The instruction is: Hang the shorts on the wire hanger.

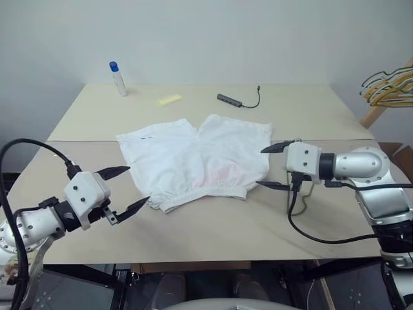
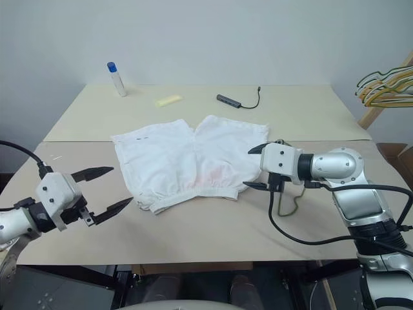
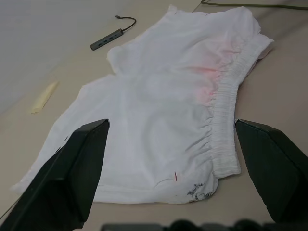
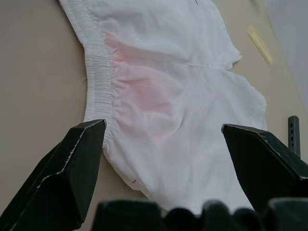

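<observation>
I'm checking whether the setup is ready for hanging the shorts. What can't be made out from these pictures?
- The hangers at the right edge of the head views are cut off by the frame; a bunch overlaps, so single ones can't be told apart.
- A thin wire lies partly behind the right gripper; its full shape is hidden.
- The dark mark on the shorts in the left wrist view is too small to read.

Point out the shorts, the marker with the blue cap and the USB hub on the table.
shorts (image 1: 193, 158), left eye view, middle of the white fabric.
marker (image 1: 119, 81), left eye view, its white body below the blue cap.
USB hub (image 1: 229, 100), left eye view, the dark bar itself, not the cable.
</observation>
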{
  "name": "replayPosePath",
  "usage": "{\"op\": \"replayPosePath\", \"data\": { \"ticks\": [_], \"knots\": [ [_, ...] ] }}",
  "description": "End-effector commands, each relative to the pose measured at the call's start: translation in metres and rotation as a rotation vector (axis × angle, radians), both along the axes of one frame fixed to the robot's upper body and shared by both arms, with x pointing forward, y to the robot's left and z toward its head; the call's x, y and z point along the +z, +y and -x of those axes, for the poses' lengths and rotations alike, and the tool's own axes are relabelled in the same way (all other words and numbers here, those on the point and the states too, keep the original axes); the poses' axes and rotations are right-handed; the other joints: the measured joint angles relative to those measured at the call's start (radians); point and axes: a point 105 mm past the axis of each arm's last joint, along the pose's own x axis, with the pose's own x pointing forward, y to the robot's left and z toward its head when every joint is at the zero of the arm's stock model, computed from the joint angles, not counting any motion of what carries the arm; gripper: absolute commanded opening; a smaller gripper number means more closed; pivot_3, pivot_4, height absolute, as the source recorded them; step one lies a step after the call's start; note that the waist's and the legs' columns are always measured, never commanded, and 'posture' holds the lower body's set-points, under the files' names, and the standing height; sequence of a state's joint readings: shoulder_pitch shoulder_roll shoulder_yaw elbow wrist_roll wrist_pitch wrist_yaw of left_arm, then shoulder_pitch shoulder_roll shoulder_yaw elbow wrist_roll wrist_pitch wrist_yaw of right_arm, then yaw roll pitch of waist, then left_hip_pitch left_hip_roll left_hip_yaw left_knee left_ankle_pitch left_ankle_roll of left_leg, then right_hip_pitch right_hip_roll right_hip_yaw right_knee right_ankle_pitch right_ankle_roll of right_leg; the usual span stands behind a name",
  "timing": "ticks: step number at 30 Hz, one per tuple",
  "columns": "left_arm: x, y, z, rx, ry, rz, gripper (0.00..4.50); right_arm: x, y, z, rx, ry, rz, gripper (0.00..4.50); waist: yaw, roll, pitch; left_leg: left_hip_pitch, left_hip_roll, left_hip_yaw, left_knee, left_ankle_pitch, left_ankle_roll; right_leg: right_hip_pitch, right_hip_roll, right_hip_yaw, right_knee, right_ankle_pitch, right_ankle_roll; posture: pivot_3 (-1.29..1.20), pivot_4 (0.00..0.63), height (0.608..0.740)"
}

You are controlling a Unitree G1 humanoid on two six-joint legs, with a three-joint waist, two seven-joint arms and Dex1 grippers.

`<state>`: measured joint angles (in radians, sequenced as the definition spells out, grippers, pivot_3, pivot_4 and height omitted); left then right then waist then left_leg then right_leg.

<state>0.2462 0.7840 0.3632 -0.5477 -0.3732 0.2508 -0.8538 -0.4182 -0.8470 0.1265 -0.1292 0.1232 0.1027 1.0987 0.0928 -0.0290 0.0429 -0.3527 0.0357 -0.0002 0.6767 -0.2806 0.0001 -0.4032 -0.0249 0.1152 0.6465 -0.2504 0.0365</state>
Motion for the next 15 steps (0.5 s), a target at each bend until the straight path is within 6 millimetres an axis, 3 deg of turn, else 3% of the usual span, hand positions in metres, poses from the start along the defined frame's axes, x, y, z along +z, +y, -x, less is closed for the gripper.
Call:
{"op": "replayPosePath", "data": {
  "ticks": [1, 10, 15],
  "knots": [
    [0.004, 0.001, -0.004, 0.018, -0.001, -0.001, 4.50, 0.013, 0.005, 0.001, 0.016, -0.052, -0.017, 4.48, 0.000, 0.000, 0.000, 0.000, 0.000, 0.000, 0.000, 0.000, 0.000, 0.000, 0.000, 0.000, 0.000, 0.000, 0.000, 0.21, 0.000, 0.740],
    [0.001, 0.000, -0.005, 0.021, -0.010, -0.034, 4.50, 0.010, 0.014, 0.004, 0.024, -0.047, -0.037, 4.48, 0.000, 0.000, 0.000, 0.000, 0.000, 0.000, 0.000, 0.000, 0.000, 0.000, 0.000, 0.000, 0.000, 0.000, 0.000, 0.21, 0.000, 0.740],
    [-0.012, 0.001, -0.006, 0.018, 0.028, -0.097, 4.50, 0.005, 0.041, 0.006, 0.073, -0.038, -0.071, 4.48, -0.002, 0.000, 0.000, 0.000, 0.000, 0.000, 0.000, 0.000, 0.000, 0.000, 0.000, 0.000, 0.000, 0.000, 0.000, 0.19, 0.000, 0.740]
  ]
}}
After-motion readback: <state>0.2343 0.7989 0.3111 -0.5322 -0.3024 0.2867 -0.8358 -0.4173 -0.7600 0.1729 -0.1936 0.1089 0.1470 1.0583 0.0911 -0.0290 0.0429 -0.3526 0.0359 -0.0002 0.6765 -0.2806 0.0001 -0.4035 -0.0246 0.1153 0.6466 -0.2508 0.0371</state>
